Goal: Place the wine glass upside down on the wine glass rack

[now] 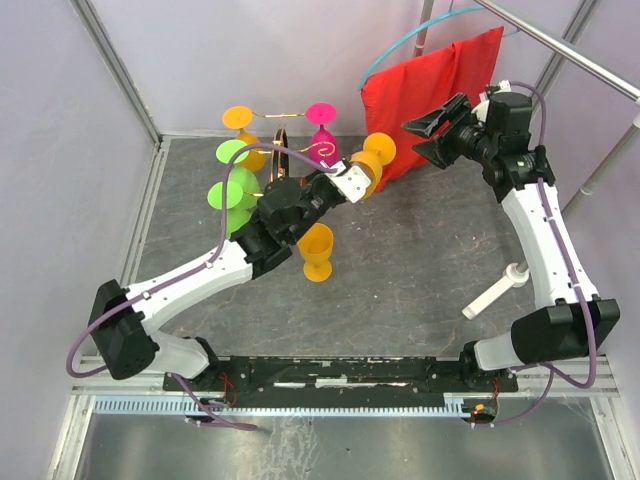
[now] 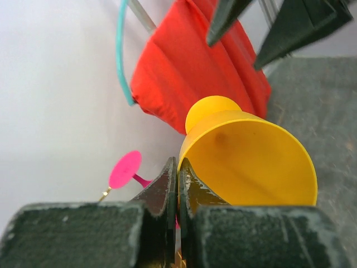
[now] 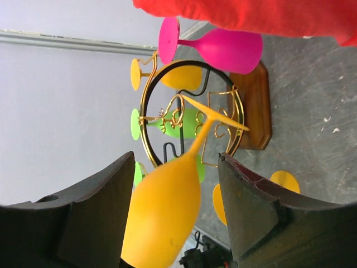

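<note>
My left gripper (image 1: 345,185) (image 2: 177,162) is shut on the rim of an orange wine glass (image 1: 372,160) (image 2: 251,162) (image 3: 167,212). The glass hangs in the air tilted on its side, its foot pointing toward the back. It is just right of the wine glass rack (image 1: 283,150), a gold wire stand (image 3: 143,120) on a brown wooden base (image 3: 257,106). My right gripper (image 1: 412,138) (image 3: 175,159) is open and faces the glass from the right. The glass shows between its fingers (image 2: 223,17) but touches neither.
Green (image 1: 232,190), orange (image 1: 240,120) and pink (image 1: 321,115) (image 3: 223,47) glasses hang on the rack. Another orange glass (image 1: 317,250) stands upright on the table in front of it. A red cloth (image 1: 430,90) hangs behind. A white handle-like object (image 1: 495,293) lies at the right.
</note>
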Robot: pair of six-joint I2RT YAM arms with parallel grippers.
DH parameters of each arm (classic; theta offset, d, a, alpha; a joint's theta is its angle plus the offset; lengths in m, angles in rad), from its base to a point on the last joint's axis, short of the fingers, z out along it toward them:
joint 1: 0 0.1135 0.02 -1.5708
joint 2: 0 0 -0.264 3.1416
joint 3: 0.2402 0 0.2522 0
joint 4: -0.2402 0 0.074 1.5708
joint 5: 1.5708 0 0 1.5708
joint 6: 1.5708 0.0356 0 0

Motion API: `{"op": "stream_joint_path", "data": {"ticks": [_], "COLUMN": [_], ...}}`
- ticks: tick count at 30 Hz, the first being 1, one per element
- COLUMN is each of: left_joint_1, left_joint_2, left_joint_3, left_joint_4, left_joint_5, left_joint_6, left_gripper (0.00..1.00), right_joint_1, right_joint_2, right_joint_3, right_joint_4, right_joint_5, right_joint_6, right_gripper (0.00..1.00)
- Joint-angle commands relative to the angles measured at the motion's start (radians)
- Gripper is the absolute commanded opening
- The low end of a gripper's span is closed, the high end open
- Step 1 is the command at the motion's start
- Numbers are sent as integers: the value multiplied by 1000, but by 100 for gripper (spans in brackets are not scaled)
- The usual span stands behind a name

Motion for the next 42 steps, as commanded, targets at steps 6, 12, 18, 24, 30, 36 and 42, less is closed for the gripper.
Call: {"op": "stream_joint_path", "data": {"ticks": [6, 12, 18, 24, 30, 36, 42], "left_joint_1": [7, 8, 7, 7, 8, 8, 7], "left_joint_2": [20, 21, 11, 15, 24, 28, 36], "left_joint_3": [-42, -77, -109, -126, -139, -150, -157], "left_joint_4": [396, 466, 514, 548, 584, 619, 637], "left_joint_5": [-42, -57, -64, -59, -78, -106, -115], "left_joint_6": [81, 50, 26, 24, 15, -10, -19], "left_gripper": [3, 3, 3, 3, 3, 3, 3], "right_joint_1": [24, 50, 97, 129, 165, 187, 203], "right_joint_2": [-15, 16, 58, 92, 121, 137, 150], "right_joint_3": [-55, -58, -29, -31, -11, -12, 1], "right_joint_4": [129, 234, 246, 281, 315, 367, 385], "right_joint_5": [-101, -107, -84, -55, -50, -45, -45], "right_joint_6": [135, 202, 212, 228, 251, 286, 297], "right_gripper": [68, 68, 68, 68, 67, 54, 50]}}
